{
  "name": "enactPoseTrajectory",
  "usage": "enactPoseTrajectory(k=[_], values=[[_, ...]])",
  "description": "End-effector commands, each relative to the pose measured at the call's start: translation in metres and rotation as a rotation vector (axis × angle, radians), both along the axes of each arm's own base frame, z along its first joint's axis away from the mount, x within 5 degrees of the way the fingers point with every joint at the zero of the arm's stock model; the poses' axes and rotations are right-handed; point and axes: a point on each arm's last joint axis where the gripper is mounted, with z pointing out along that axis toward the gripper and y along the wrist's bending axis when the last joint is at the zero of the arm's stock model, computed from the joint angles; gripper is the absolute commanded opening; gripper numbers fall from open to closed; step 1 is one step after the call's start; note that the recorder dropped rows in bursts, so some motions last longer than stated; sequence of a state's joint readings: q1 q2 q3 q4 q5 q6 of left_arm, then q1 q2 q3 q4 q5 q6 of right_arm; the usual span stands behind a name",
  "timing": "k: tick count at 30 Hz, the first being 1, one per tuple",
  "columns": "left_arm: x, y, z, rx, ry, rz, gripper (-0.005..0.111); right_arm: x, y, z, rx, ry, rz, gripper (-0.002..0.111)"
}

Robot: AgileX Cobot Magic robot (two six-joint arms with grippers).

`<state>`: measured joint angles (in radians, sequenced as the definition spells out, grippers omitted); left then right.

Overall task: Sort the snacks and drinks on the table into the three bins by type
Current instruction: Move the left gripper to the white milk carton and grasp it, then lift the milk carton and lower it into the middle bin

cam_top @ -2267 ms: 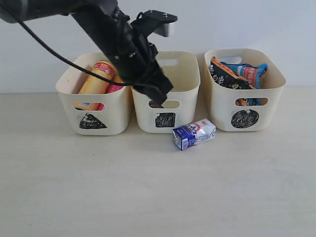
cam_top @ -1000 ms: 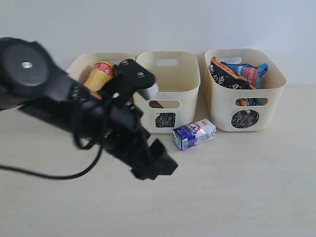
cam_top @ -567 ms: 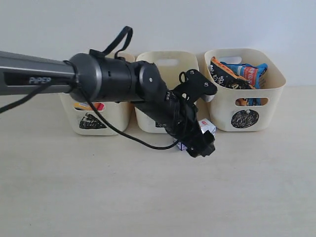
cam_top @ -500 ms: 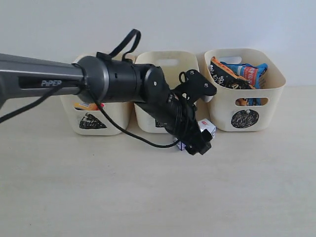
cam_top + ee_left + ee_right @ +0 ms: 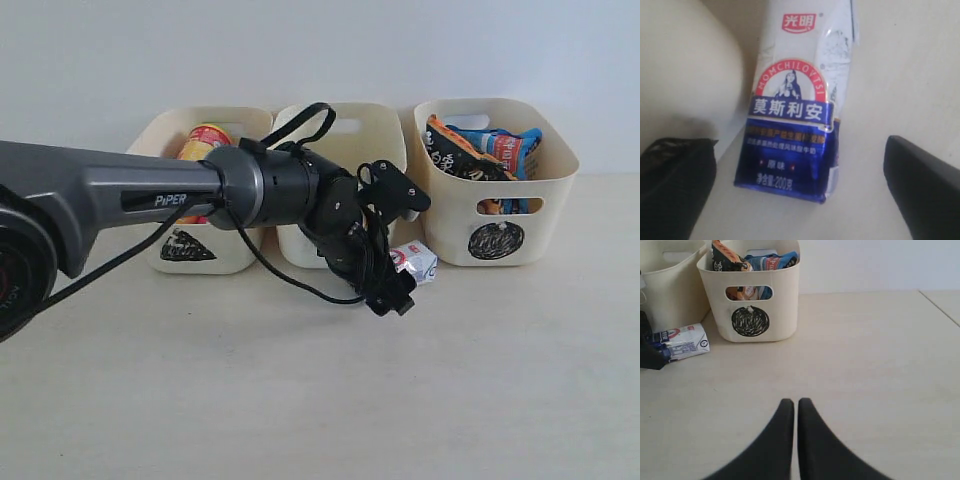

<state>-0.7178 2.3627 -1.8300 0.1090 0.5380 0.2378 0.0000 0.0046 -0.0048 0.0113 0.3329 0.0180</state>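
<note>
Between spread fingers of left hand (image 5: 801, 196): blue-and-white carton (image 5: 790, 125), flat.

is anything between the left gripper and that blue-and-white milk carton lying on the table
Nothing visible. In the left wrist view the blue-and-white rectangular carton lies on the table with its end between the open black fingers of the left gripper. A cream plastic bin's wall sits close beside it, not in the path.

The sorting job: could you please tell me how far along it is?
Done: a chip canister sits in the triangle bin, both bags in the circle bin. In hand: the open left gripper straddles the blue-and-white carton on the table. Left: grasp it and drop it in the square bin.
</note>
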Motion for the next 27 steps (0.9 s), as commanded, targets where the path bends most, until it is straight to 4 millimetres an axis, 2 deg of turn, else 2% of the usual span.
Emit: enactPoseTrajectory(k=[1,3,6,8,10,11,13,17,19,24,26,27], values=[[0.005,-0.005,-0.005,-0.028,-0.032,0.000,0.081,0.000,0.000,-0.001,-0.002,-0.006,-0.002,0.000],[0.006,-0.006,-0.008,-0.032,-0.035,-0.001,0.075,0.000,0.000,-0.001,-0.002,-0.006,-0.002,0.000],[0.007,-0.007,-0.011,-0.033,-0.045,-0.006,0.056,0.000,0.000,-0.001,-0.002,-0.006,-0.002,0.000],[0.006,-0.006,-0.012,-0.021,-0.044,-0.009,0.036,0.000,0.000,-0.001,-0.002,-0.006,-0.002,0.000],[0.006,-0.005,-0.010,-0.009,-0.035,-0.008,0.009,0.000,0.000,-0.001,-0.002,-0.006,-0.002,0.000],[0.005,-0.004,-0.008,-0.002,-0.035,-0.011,0.005,0.000,0.000,-0.001,-0.002,-0.006,-0.002,0.000],[0.004,-0.003,-0.003,0.004,-0.028,-0.007,0.004,0.000,0.000,-0.001,-0.002,-0.006,-0.002,0.000],[-0.003,0.003,0.024,0.043,0.007,0.004,0.004,0.000,0.000,-0.001,-0.002,-0.006,-0.002,0.000],[-0.015,0.001,0.035,0.095,0.029,-0.037,0.004,0.000,0.000,-0.001,-0.002,-0.006,-0.002,0.000],[-0.044,-0.015,0.045,0.171,0.057,-0.142,0.004,0.000,0.000,-0.001,-0.002,-0.006,-0.002,0.000],[-0.063,-0.023,0.044,0.196,0.076,-0.183,0.004,0.000,0.000,-0.001,-0.002,-0.006,-0.002,0.000],[-0.075,-0.026,0.037,0.219,0.095,-0.208,0.004,0.000,0.000,-0.001,-0.002,-0.006,-0.002,0.000]])
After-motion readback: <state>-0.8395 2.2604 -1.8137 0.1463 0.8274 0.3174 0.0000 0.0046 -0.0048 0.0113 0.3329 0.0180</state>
